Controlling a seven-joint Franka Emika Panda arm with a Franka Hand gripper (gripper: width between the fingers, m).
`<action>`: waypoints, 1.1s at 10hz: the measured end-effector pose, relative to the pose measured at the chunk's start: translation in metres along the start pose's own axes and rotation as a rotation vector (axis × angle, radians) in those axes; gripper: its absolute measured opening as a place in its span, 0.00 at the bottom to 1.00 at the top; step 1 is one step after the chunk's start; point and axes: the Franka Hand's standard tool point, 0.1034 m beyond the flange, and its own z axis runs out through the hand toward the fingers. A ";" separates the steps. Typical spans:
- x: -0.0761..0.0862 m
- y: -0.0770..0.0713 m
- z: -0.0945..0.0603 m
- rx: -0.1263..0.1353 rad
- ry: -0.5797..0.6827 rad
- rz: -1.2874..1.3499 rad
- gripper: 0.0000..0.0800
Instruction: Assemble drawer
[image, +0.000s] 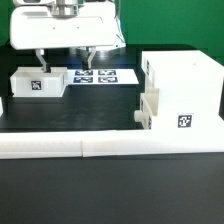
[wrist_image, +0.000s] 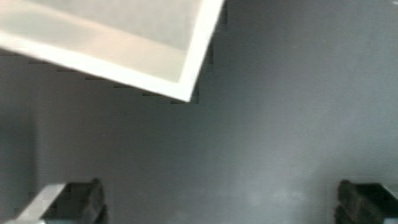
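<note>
White tray (image: 56, 89), wearing a black-and-white square tag (image: 38, 85), lies at nine o'clock from the housing (image: 185, 80); the gripper (image: 64, 58) hangs at the tray's one o'clock, spread wide, empty.

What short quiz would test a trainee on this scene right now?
1. True or false: the pincer is shut.
2. Multiple choice: where does the housing stand in the exterior view? A) on its left B) on its right C) on top of the rail
3. Fill in: the tray lies to the exterior view's ____ of the marker board.

Key: 1 false, the wrist view shows its fingers wide apart with nothing between them; 2 B; 3 left.
</note>
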 end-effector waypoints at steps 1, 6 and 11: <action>-0.009 0.002 -0.005 0.005 -0.029 0.062 0.81; -0.045 0.003 0.007 0.030 -0.126 0.121 0.81; -0.044 0.001 0.008 0.030 -0.126 0.115 0.81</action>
